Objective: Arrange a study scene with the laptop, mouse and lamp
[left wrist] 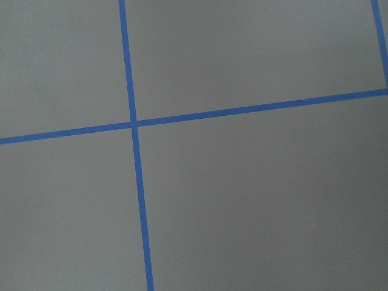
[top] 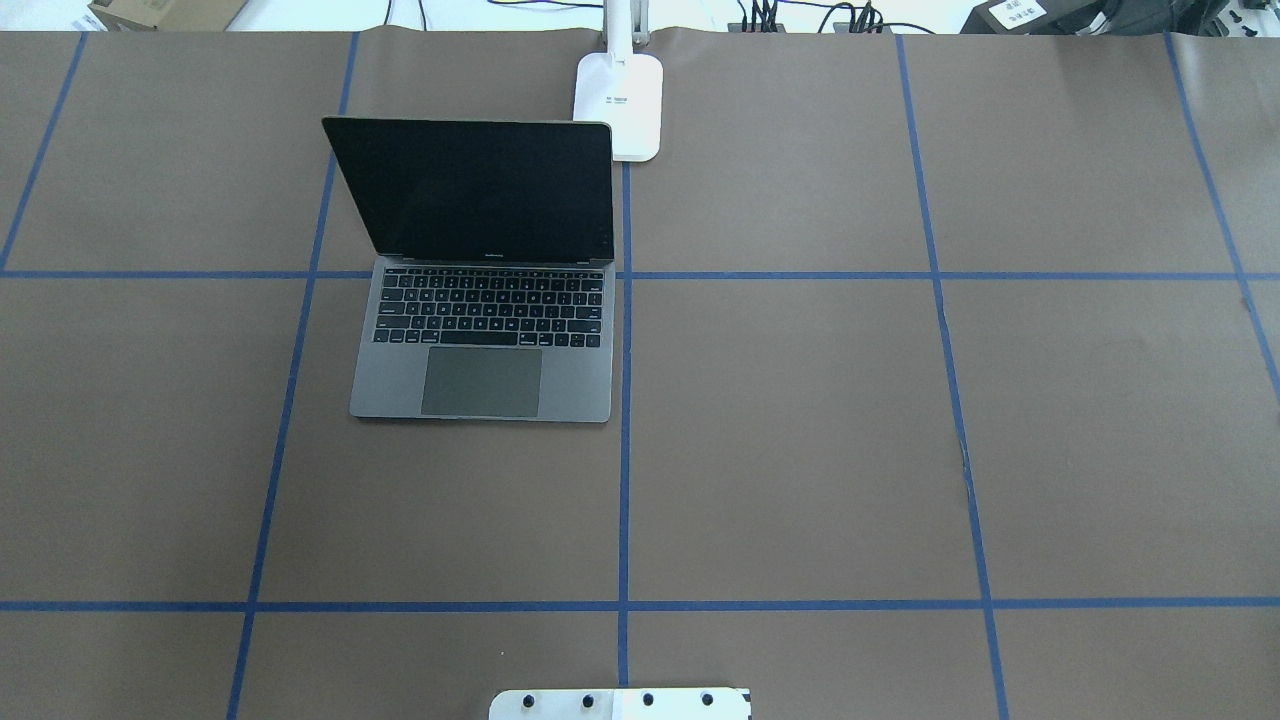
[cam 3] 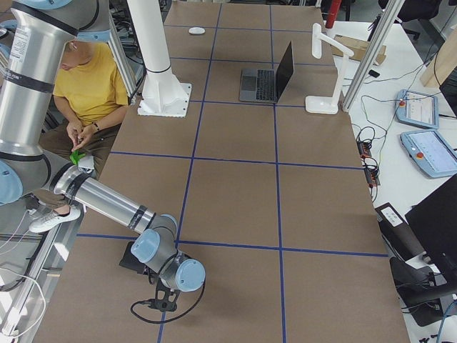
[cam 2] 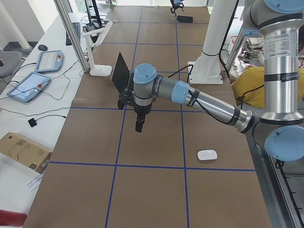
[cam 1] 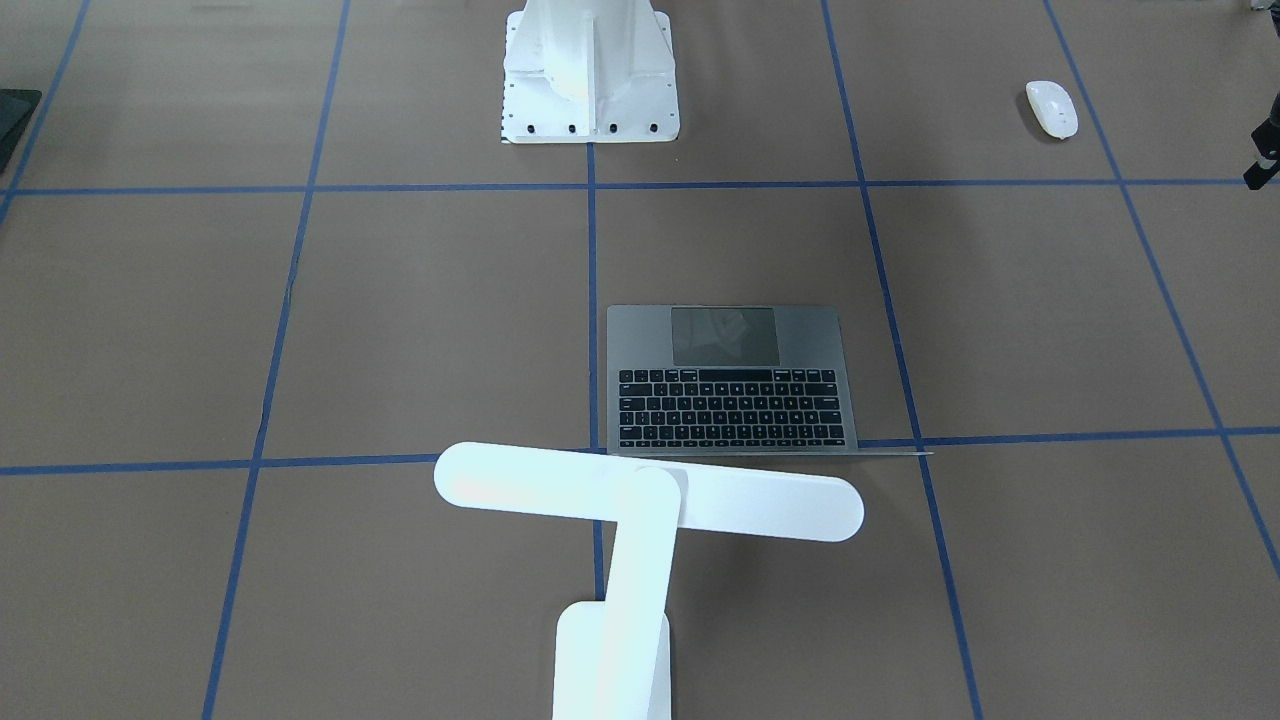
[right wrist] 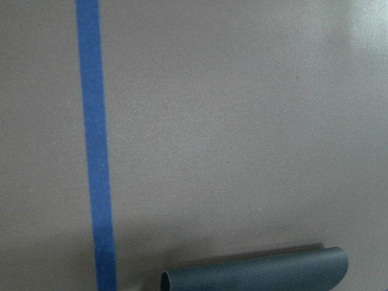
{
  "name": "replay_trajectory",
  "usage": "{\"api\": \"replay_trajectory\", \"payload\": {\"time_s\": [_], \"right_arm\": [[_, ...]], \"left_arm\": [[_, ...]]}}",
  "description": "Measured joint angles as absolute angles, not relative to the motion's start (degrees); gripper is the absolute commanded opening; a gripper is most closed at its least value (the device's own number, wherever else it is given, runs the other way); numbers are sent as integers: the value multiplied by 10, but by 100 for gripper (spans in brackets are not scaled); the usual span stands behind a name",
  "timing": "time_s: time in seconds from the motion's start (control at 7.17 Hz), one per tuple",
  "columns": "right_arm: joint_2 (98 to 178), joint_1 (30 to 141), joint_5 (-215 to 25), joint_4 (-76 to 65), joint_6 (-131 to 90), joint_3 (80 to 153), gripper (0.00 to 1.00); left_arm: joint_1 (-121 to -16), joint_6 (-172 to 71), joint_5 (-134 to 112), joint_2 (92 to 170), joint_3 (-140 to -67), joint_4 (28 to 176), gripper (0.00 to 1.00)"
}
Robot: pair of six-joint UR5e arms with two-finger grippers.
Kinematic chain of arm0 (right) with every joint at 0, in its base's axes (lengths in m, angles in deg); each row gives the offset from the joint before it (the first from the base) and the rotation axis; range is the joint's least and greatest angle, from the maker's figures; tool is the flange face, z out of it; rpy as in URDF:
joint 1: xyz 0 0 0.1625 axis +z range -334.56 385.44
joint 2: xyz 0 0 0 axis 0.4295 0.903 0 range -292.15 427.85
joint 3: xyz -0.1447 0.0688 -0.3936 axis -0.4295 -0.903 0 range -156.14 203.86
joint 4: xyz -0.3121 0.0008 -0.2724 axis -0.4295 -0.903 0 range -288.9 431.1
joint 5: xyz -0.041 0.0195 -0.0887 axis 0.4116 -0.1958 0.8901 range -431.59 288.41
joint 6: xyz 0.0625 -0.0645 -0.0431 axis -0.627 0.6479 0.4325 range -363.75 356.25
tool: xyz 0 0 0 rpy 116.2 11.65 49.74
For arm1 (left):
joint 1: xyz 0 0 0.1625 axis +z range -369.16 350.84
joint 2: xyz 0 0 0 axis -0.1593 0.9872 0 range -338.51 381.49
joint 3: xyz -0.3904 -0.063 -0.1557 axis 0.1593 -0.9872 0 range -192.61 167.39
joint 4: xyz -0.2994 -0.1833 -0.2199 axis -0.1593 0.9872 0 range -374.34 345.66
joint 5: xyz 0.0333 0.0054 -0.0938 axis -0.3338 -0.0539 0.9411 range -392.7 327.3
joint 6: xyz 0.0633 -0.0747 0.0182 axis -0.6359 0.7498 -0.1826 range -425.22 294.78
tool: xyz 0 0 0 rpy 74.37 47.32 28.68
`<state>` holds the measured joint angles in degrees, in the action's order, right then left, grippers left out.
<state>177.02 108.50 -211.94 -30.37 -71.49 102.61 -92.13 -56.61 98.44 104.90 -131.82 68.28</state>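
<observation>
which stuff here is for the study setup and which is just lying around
For the job: laptop, mouse, lamp, black mat.
Lying about: cardboard box, tablet.

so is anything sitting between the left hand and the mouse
Nothing visible does. Only table lies between the left hand and the mouse; the laptop stands farther along the table, off that path.
</observation>
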Motion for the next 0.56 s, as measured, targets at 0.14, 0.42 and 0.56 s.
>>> {"api": "replay_trajectory", "payload": {"time_s": [0.14, 0.42, 0.56], "right_arm": [[1772, 1085, -2121, -304, -713, 1024, 90], [1773, 1085, -2121, -304, -709, 1020, 82], [1774, 1085, -2119, -304, -707, 1020, 82]], "left_arm": [[-921, -566, 984, 1049, -1318, 683, 100], [-921, -566, 984, 1050, -1318, 683, 100], [-921, -566, 984, 1050, -1318, 683, 100]]}}
